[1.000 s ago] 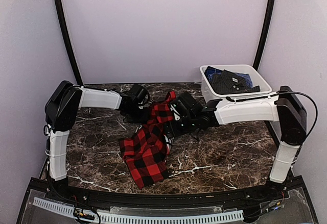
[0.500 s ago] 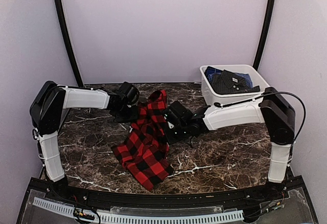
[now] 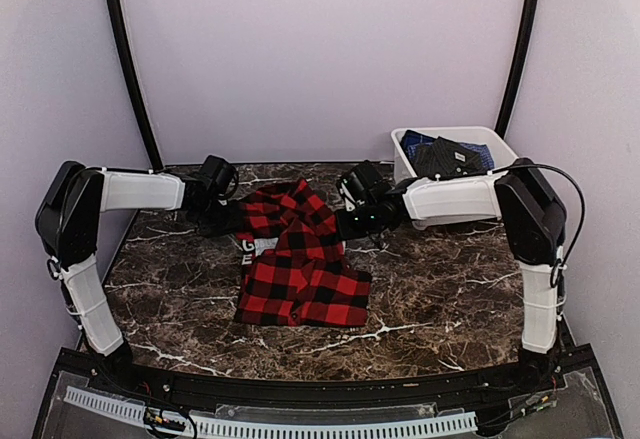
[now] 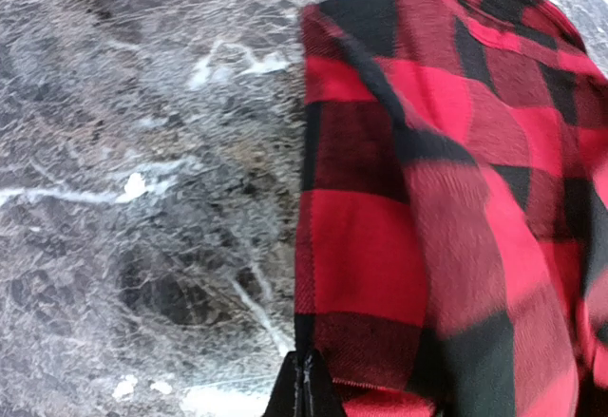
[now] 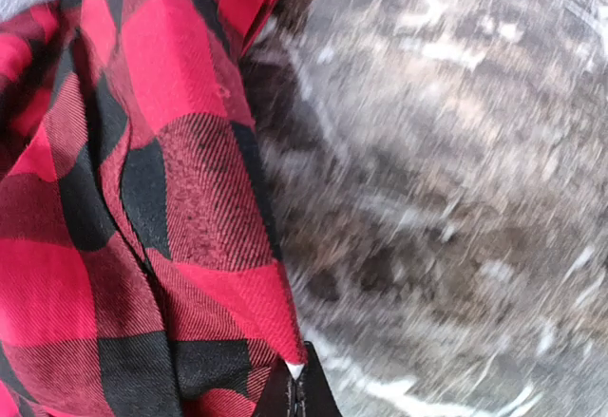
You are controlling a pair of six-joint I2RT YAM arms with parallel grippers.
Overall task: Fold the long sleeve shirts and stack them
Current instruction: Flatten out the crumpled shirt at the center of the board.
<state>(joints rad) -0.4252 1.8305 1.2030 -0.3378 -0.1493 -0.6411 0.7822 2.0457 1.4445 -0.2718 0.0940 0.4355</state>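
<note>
I see my left tool [image 4: 304,390] and right tool [image 5: 295,393] both pinched shut on the red-and-black shirt [image 3: 300,269], spread between them, its lower part on the tabletop [image 3: 440,289]

Wrist views crop the flannel shirt [image 4: 456,199] at their edges; I can't tell sleeve from collar. Left gripper [image 4: 306,390] and right gripper [image 5: 296,393]: only dark tips show at the bottom edge. Marble tabletop [image 5: 456,199] is smeared. The tub [image 3: 400,151] contents [image 3: 455,162] are dark folded clothes.
</note>
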